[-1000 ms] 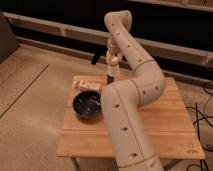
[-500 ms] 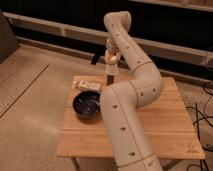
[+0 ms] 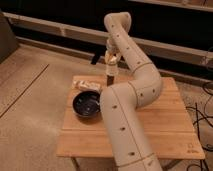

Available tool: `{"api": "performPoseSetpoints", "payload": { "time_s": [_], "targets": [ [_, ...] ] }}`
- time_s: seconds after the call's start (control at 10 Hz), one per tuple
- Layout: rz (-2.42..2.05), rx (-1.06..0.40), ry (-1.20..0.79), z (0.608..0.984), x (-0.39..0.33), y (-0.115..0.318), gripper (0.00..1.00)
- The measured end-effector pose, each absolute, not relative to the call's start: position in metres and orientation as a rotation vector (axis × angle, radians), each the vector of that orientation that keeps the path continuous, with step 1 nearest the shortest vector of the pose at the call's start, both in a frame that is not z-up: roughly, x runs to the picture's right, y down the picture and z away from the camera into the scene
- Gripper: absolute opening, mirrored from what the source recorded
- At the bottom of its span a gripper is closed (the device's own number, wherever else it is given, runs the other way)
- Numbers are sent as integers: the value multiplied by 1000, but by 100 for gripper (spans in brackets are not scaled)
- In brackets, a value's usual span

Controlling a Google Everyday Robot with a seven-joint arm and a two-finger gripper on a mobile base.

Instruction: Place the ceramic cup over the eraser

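Little has moved since the earlier frames: the arm holds nearly the same pose, with the gripper (image 3: 112,61) perhaps marginally lower over the far edge of the wooden table (image 3: 165,120). It is shut, with no cup to be seen in it. Directly beneath is a dark upright shape; whether it and the gripper are in contact cannot be told. A dark bowl (image 3: 86,104) sits to the front left, and a beige flat block (image 3: 86,84) lies just behind it.
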State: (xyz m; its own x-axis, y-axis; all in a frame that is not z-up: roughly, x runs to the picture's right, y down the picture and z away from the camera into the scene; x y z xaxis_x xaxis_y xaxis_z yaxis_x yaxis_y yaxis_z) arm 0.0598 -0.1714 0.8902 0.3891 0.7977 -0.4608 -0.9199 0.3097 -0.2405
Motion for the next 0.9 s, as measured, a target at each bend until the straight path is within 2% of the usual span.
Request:
{"api": "performPoseSetpoints", "payload": {
  "time_s": [0.9],
  "targets": [
    [1103,-559,311,905,47,-147,0]
  ]
}}
